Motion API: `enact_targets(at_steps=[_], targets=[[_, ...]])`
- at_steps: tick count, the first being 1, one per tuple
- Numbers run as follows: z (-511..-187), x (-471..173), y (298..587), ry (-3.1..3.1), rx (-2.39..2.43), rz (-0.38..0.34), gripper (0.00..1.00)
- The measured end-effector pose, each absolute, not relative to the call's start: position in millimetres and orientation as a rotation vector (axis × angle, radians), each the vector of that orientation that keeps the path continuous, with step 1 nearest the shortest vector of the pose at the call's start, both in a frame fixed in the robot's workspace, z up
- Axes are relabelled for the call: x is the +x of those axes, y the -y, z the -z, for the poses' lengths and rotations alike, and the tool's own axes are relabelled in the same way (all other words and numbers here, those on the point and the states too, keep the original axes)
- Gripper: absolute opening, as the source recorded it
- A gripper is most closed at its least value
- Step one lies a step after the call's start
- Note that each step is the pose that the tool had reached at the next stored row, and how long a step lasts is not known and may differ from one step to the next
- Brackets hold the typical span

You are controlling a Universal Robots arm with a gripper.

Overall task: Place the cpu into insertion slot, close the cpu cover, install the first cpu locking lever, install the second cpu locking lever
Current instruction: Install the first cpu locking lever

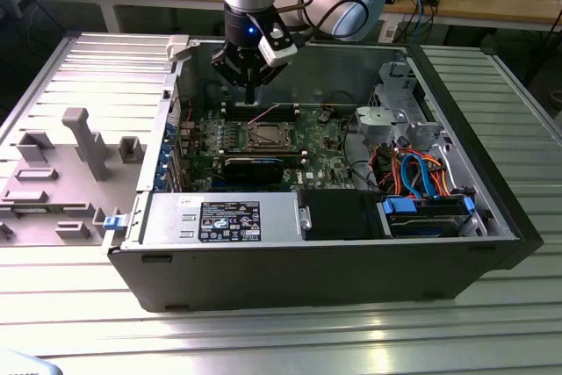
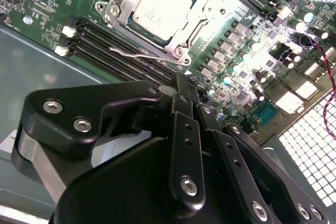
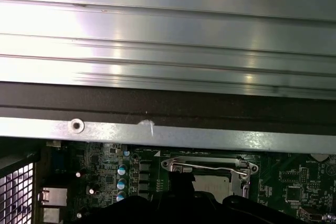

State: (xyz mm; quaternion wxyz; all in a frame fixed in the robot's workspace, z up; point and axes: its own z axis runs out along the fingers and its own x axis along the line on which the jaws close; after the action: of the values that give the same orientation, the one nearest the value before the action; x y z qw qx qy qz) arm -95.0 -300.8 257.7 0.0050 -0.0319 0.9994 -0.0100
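My jaws [image 1: 250,94] hang over the motherboard [image 1: 263,142], fingers closed together, holding nothing.
The cpu [image 2: 159,7] lies flat in the insertion slot [image 2: 157,14], cpu cover [image 2: 185,34] down around it, at 5 o'clock from my fingers [image 2: 181,100]. In the second wrist view a wire lever [image 2: 144,54] runs along the socket edge; the first wrist view shows the case wall [image 3: 168,132].

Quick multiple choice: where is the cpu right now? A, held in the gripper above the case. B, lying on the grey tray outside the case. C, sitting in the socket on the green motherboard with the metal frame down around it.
C: in the second wrist view the cpu sits in the insertion slot, with the cpu cover framing it; the gripper hovers nearby.
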Motion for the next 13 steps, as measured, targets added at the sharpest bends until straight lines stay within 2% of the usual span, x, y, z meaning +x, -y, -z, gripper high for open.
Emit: enact_targets(at_steps=[13], targets=[[-245.9,-84.9,300.6,-3.130,-0.100,0.032,0.11]])
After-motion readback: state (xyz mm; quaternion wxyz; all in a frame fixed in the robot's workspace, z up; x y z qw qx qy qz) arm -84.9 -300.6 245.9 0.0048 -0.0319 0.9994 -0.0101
